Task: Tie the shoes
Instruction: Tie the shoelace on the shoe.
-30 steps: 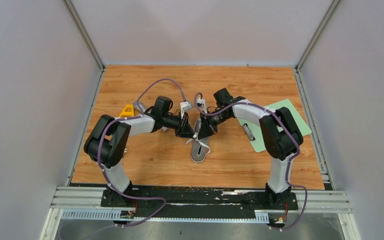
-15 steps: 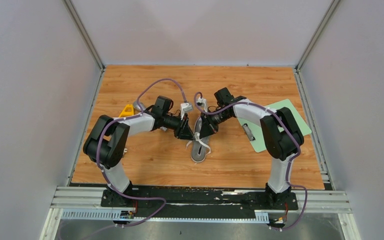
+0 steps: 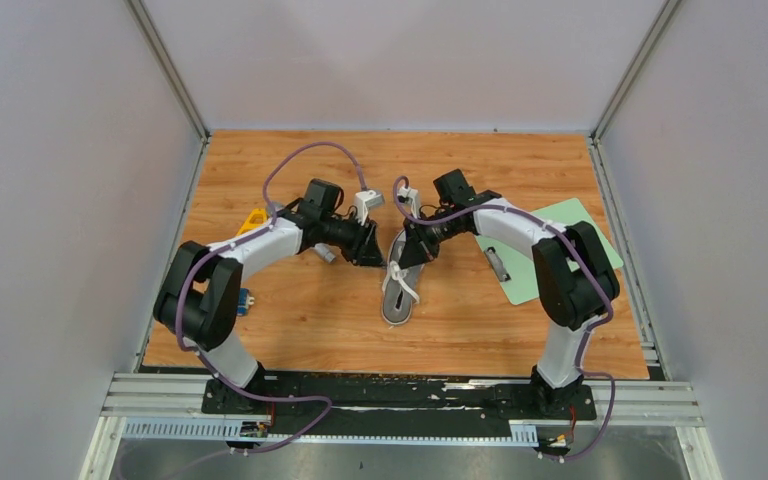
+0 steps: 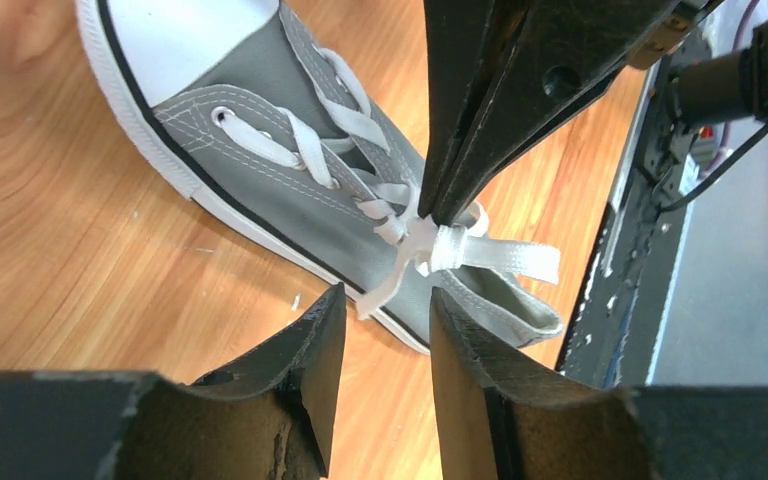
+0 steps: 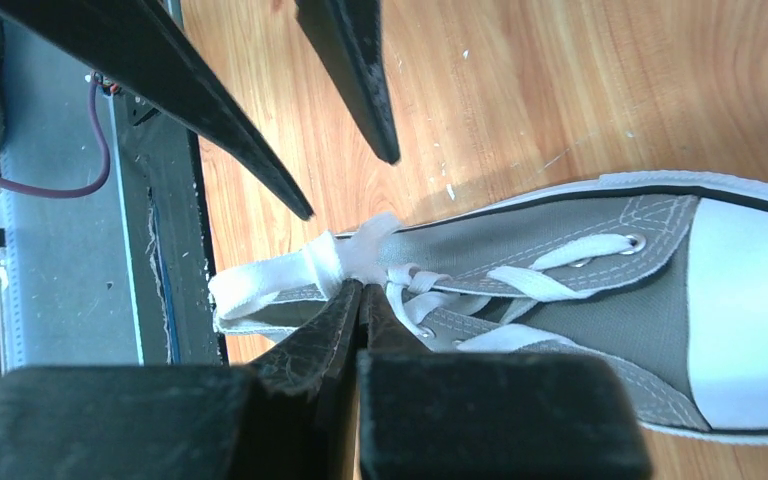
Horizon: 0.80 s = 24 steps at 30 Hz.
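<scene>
The grey sneaker (image 3: pixel 399 292) is lying on the wooden surface (image 3: pixel 290 320) between the arms. The right end effector (image 5: pixel 360 288) is pinching the white laces (image 4: pixel 495 256) at the knot, probably to keep it from slipping. The left end effector (image 4: pixel 385 305) is hovering just beside the knot, spread and empty.

2 black-and-white arms (image 3: pixel 260 245), purple cables (image 3: pixel 312 145)

Right claw (image 5: pixel 360 289) pinches white laces (image 5: pixel 270 283) of sneaker (image 5: pixel 600 330)
</scene>
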Each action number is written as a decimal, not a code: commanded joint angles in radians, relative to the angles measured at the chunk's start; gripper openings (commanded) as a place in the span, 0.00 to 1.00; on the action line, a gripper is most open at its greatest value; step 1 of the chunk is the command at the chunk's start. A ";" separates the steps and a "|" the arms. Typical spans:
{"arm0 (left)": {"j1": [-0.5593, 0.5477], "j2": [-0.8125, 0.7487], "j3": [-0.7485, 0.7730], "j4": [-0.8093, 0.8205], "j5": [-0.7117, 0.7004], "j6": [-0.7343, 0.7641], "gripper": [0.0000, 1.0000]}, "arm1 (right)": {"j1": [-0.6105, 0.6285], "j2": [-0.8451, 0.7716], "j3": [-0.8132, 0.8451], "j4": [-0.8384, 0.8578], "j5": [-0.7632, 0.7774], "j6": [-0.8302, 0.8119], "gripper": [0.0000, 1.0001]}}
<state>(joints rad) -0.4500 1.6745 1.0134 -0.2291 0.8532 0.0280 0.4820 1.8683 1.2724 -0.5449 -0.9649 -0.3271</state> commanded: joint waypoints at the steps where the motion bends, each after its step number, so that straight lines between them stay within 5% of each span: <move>1: 0.019 -0.122 -0.006 -0.002 -0.046 -0.137 0.45 | -0.005 -0.091 -0.032 0.096 0.054 0.055 0.00; 5: 0.023 -0.158 -0.035 0.062 -0.021 -0.205 0.48 | -0.002 -0.103 -0.060 0.109 0.080 0.061 0.00; 10: -0.002 -0.134 -0.061 0.162 0.196 -0.228 0.49 | 0.003 -0.091 -0.068 0.117 0.097 0.069 0.00; 14: -0.073 -0.136 -0.030 0.051 0.114 -0.170 0.57 | 0.003 -0.089 -0.073 0.118 0.106 0.069 0.00; 19: -0.154 -0.214 -0.052 0.015 -0.178 -0.219 0.66 | 0.003 -0.083 -0.069 0.122 0.105 0.076 0.00; 24: -0.163 -0.204 -0.039 -0.021 -0.284 -0.319 0.70 | 0.003 -0.082 -0.070 0.123 0.103 0.076 0.00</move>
<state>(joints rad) -0.6174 1.4944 0.9543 -0.2230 0.7128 -0.2039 0.4812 1.7988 1.2026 -0.4576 -0.8608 -0.2619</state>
